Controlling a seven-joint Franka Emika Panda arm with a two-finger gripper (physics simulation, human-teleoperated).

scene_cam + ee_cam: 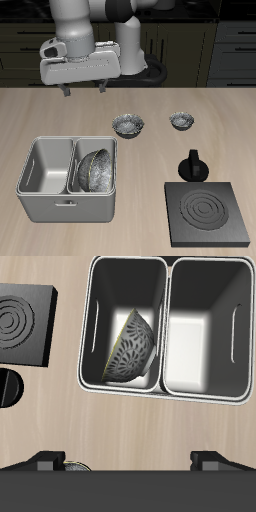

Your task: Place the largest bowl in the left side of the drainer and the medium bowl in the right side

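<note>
Now | largest bowl [96, 167] tilted in drainer [45, 196] | pincer [83, 91] empty

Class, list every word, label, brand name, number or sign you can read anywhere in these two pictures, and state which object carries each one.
None: no readable text, number or brand shows in either view.
The stove plate bears only concentric rings, not writing.
The bowl in the drainer shows only a flower-like petal pattern; the two bowls on the table only a speckled one.
The gripper housing is unmarked.
</note>
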